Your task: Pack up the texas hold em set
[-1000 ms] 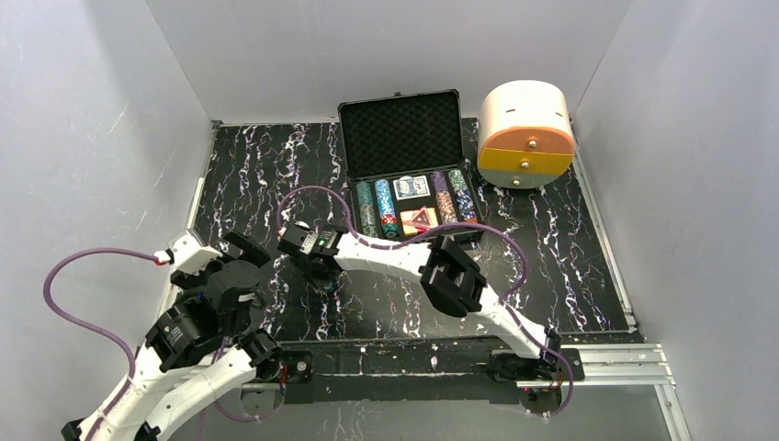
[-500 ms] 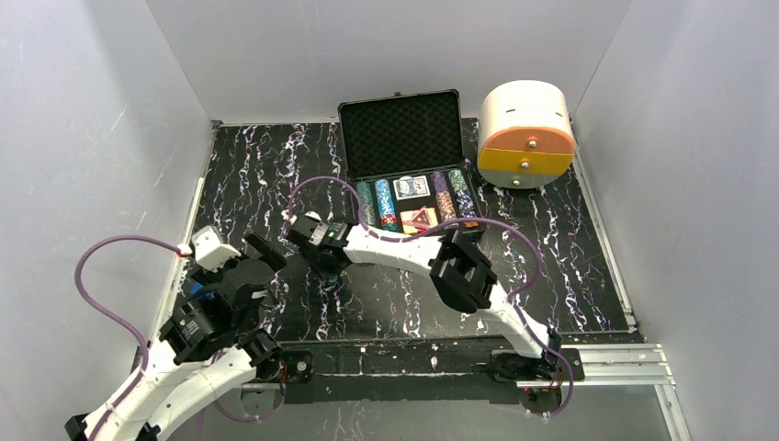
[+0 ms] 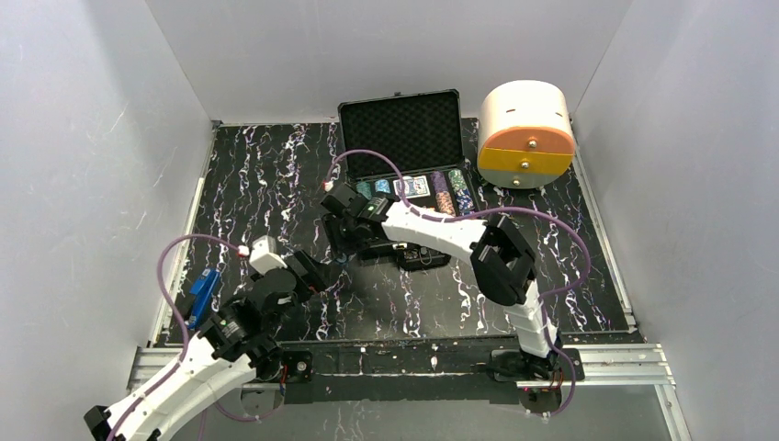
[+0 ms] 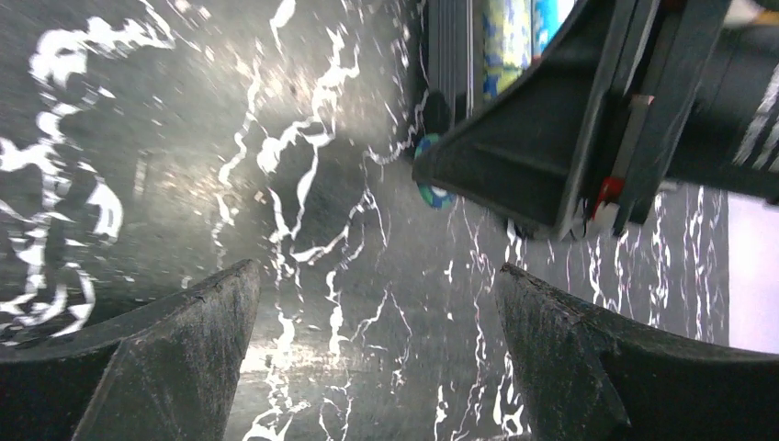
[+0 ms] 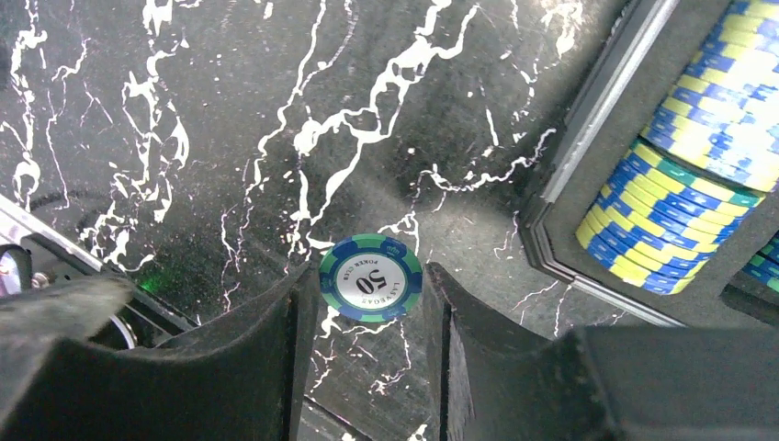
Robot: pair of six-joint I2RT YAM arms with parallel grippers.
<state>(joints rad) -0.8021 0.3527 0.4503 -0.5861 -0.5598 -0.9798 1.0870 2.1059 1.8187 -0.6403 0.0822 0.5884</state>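
the right pincer (image 5: 371, 281) is closed partway on a single green-and-blue chip (image 5: 370, 276) marked 50, one finger against each side of its rim, face up toward the wrist camera. the chip is over the black marbled surface (image 3: 276, 175), just off the near left corner of the open case (image 3: 400, 135); whether it rests on the surface or is lifted clear of it cannot be told. in the right wrist view the case's metal-edged rim runs along the right side, with rows of chips (image 5: 680, 211) in blue and yellow standing on edge in its foam slots. from above, the case's lid stands open toward the back wall and a blue deck (image 3: 412, 186) lies in the tray between the chip rows. the left pincer (image 4: 372, 303) is spread wide with nothing in it, low over bare surface, facing the right pincer's tip nearby. a white-and-orange round box (image 3: 525, 133) stands just right of the case, and a small blue tool (image 3: 202, 296) lies at the surface's left edge.
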